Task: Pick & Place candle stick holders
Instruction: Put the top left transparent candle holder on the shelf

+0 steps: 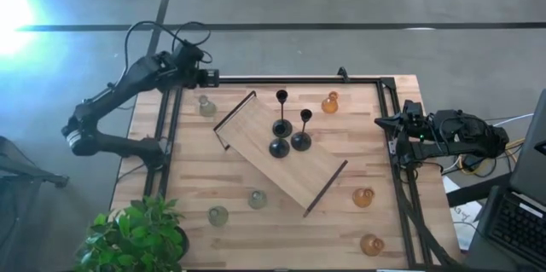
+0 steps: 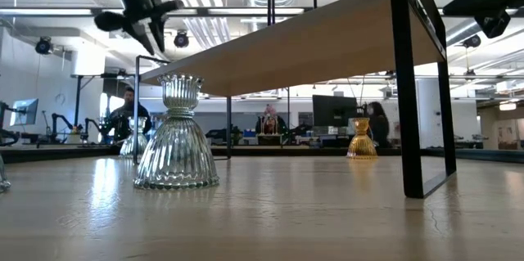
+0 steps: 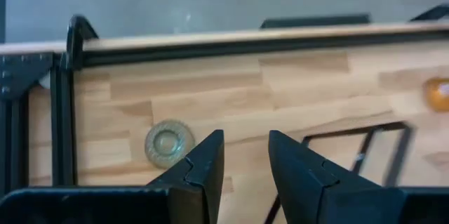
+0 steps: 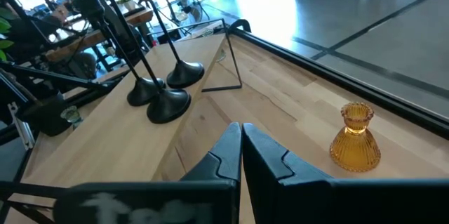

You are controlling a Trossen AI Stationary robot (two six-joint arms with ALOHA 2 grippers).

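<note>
Three black holders (image 1: 281, 136) stand by their round bases on the wooden board (image 1: 320, 178) at mid-table. One pale green glass holder (image 1: 206, 106) stands at the far left, and two more (image 1: 257, 199) (image 1: 217, 216) stand near the front. Amber holders stand at the far middle (image 1: 330, 101) and the near right (image 1: 363, 197) (image 1: 371, 244). My left gripper (image 3: 245, 161) is open and empty, raised above the far-left corner just beside the green holder (image 3: 169, 142). My right gripper (image 4: 240, 140) is shut and empty at the table's right edge, pointing toward the board.
The board has black metal legs (image 1: 232, 121) at both ends and lies slantwise. A black metal frame (image 1: 392, 118) runs along the table's far, left and right edges. A potted plant (image 1: 136, 238) stands at the near left corner. People sit in the room behind (image 2: 127, 114).
</note>
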